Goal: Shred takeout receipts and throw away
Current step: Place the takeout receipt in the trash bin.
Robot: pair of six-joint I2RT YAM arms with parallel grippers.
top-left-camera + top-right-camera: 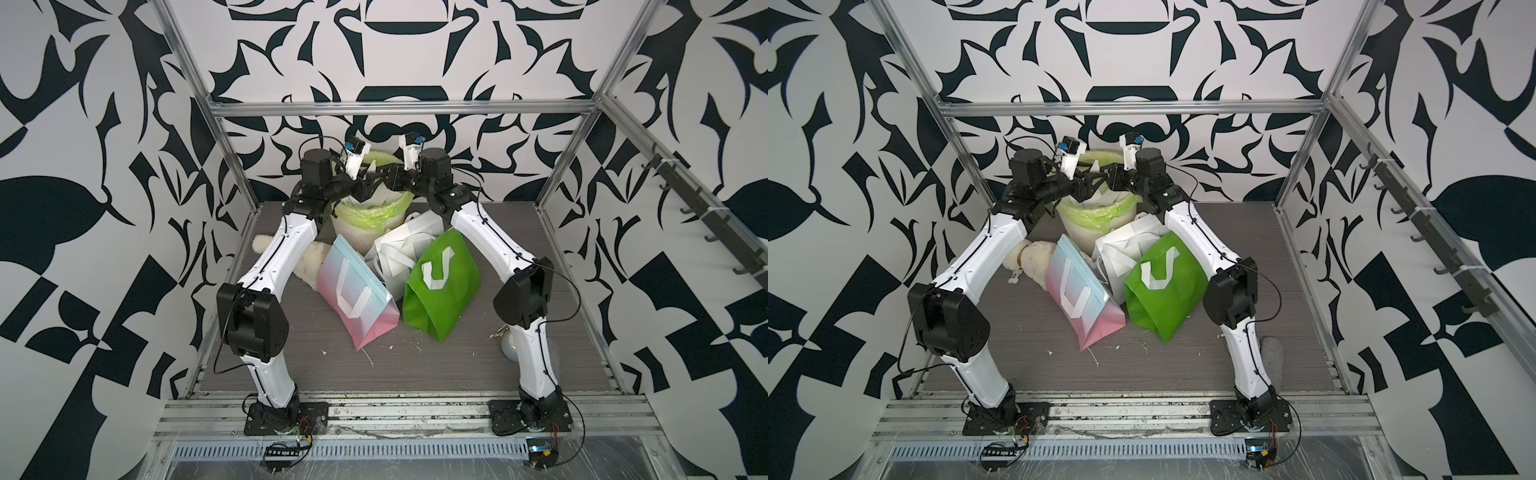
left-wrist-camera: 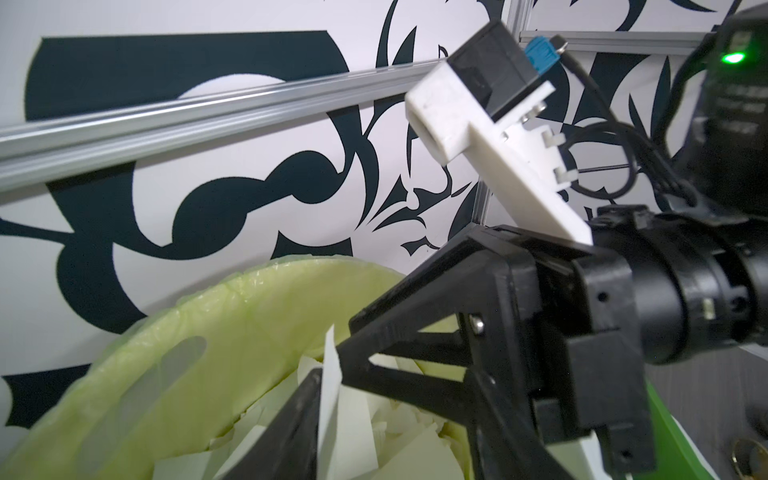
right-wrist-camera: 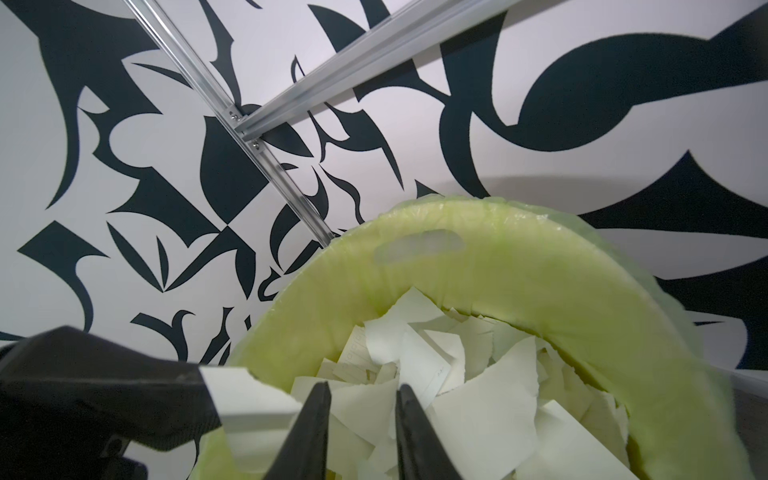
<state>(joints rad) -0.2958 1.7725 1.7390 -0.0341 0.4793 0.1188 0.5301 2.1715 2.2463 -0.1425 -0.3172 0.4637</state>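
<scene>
Pink bag (image 1: 357, 299) nearest; dropping step over the bin (image 3: 498, 249) at the bench's back edge, scraps (image 3: 478, 407) inside; my right gripper (image 3: 359, 388) half-open, empty; left gripper (image 1: 368, 189) can't tell, strip (image 2: 330, 382) beside it; next: shake that in.

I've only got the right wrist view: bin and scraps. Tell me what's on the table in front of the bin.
Observer: Three bags lie there, seen in both top views: a pink-blue bag, a white bag and a green bag.
Operator: Now check the other gripper for me.
Observer: In the left wrist view, the left gripper is over the bin. Its fingers stand well apart, and a white strip rests against one of them. I can't tell whether the strip is stuck there or falling.
</scene>
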